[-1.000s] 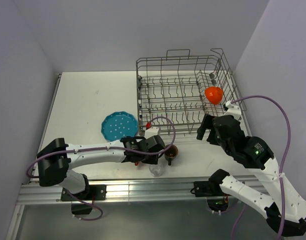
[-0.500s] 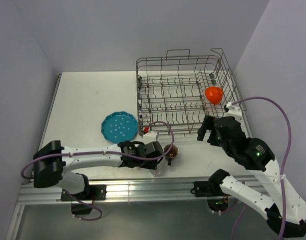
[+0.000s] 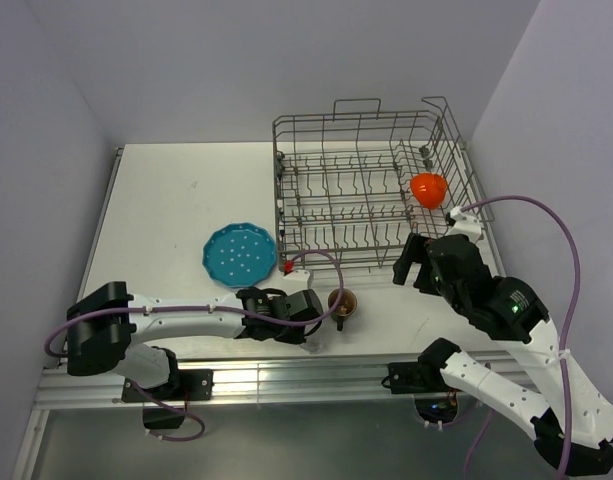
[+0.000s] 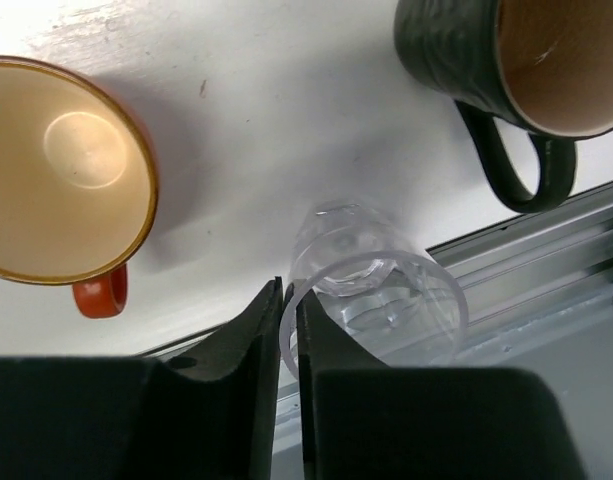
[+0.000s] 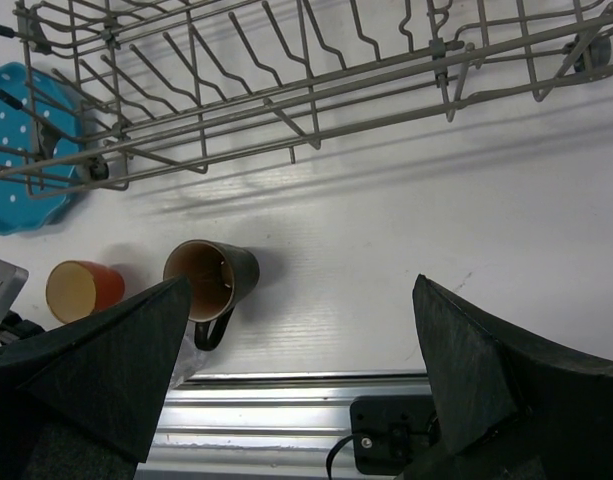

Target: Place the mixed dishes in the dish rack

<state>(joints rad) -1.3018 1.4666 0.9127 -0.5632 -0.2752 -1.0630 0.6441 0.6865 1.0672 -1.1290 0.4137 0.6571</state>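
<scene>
Top external: fixed, high, behind robot, looks down on whole table (image 3: 156, 200); farthest view.
Left wrist: faces straight down, very close; frames clear glass (image 4: 376, 300), orange cup (image 4: 56, 185), dark mug (image 4: 516, 70) at table's near edge.
Right wrist: higher, oblique, wider; shares cup and mug, adds dish rack (image 5: 316, 100) front and teal plate (image 5: 21, 160).

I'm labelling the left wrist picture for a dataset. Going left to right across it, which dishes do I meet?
small orange cup with a tan inside → small clear glass → dark brown mug with a handle
</scene>
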